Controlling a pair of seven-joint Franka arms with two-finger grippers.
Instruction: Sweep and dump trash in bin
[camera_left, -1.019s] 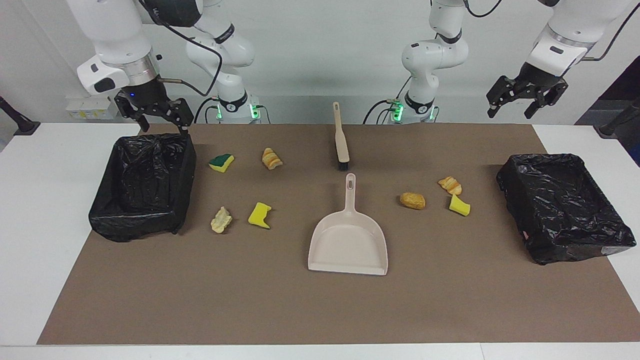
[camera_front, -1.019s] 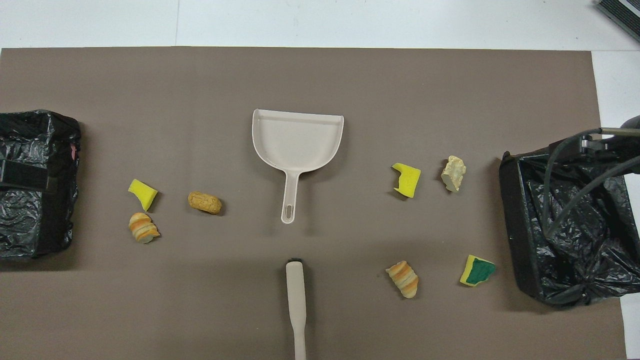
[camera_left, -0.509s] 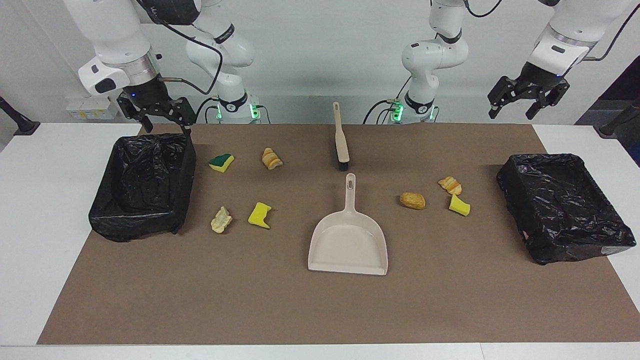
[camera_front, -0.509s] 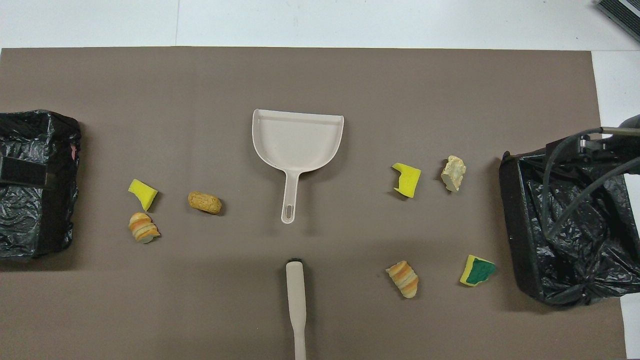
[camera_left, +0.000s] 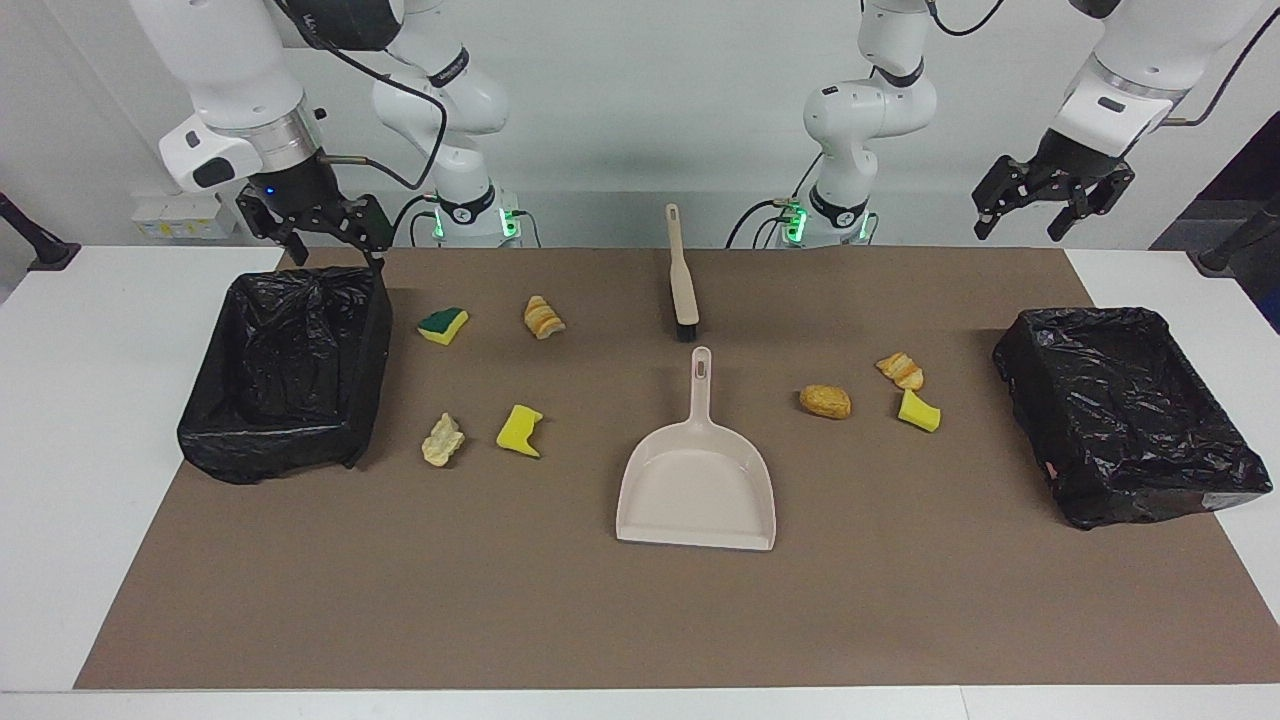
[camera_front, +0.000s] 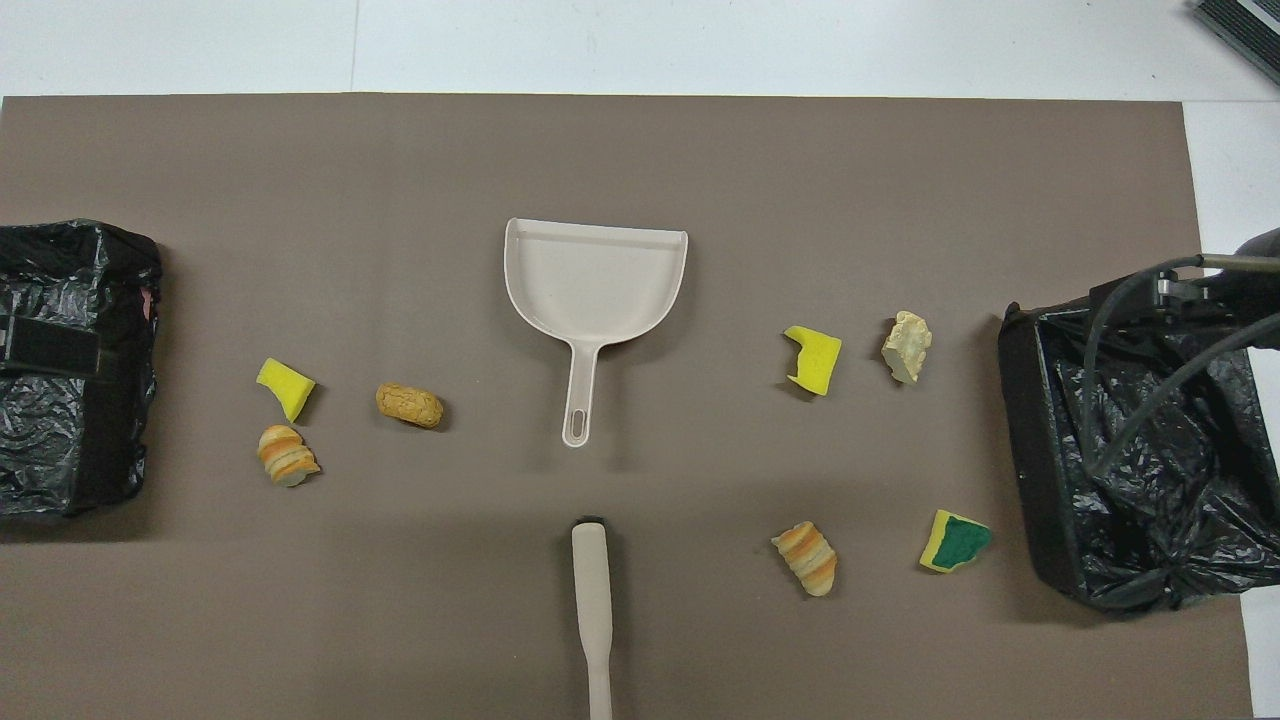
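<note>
Brown mat (camera_left: 900, 600) carries seven scattered foam and bread-like trash scraps (camera_left: 825, 401) mid-mat, around an untouched beige plastic dustpan (camera_left: 697, 490); left gripper (camera_left: 1052, 196) and right gripper (camera_left: 318, 228) hang released, empty; brushing light scraps risks rolling them off the mat's edge

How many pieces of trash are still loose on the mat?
7. Four lie toward the right arm's end: green-topped sponge, striped lump, pale lump, yellow sponge. Three toward the left arm's: brown lump, striped lump, yellow sponge.

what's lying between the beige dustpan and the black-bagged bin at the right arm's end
Yellow sponge chunk and pale yellow lump, clearest in the overhead view.
</note>
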